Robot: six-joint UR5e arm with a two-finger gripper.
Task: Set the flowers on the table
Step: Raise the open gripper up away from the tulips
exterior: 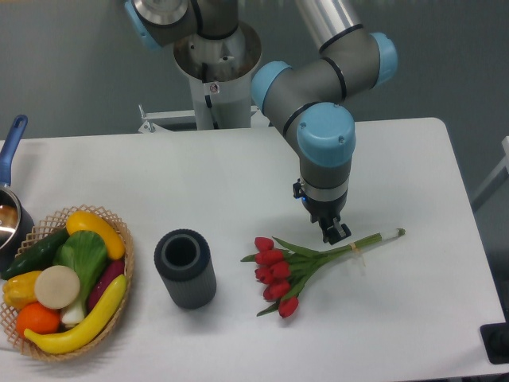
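Observation:
The flowers (278, 270), a bunch of red tulips with green leaves, lie flat on the white table (238, 167) right of centre. The heads point to the lower left and the tied stems (374, 239) run out to the right. My gripper (335, 232) points down, just behind the stems and a little above them. Its short black fingers stand slightly apart and hold nothing. The flowers rest on the table on their own.
A dark grey cylinder vase (184, 269) stands left of the flowers. A wicker basket of vegetables and fruit (64, 282) sits at the front left. A pot with a blue handle (9, 199) is at the left edge. The arm's base (215, 72) stands behind the table.

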